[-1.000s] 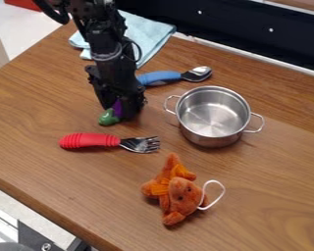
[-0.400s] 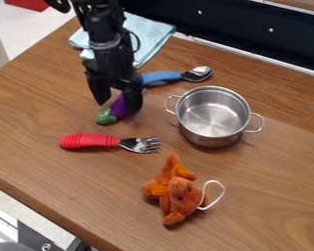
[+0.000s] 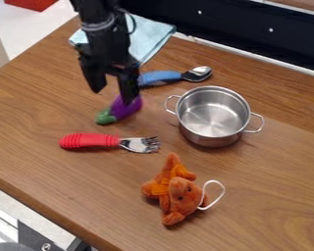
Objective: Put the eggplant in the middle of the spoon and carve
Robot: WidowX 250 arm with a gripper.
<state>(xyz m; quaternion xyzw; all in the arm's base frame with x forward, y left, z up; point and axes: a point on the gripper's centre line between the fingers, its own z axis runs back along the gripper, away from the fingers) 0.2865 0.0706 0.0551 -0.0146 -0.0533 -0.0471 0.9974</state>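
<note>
Black fingers (image 3: 128,87) stand apart, with nothing clamped between them that I can see; the gripper (image 3: 112,97) hangs over the upper end of the eggplant (image 3: 127,107), one tip so near it that I can't tell whether they touch. The eggplant lies on the wooden table (image 3: 48,105), green cap toward eight o'clock; from it, the blue-handled spoon (image 3: 160,76) sits at one to two o'clock, and the red-handled fork (image 3: 90,140), which I take for the "carve", sits near six. That puts the eggplant between the two, so the placing looks done to me; what's left, I'd say, is lifting the arm clear without nudging it. Farther out, there's a steel pot (image 3: 213,133) at three, an orange plush toy (image 3: 180,194) at five and a pale blue cloth (image 3: 148,37) near twelve.
</note>
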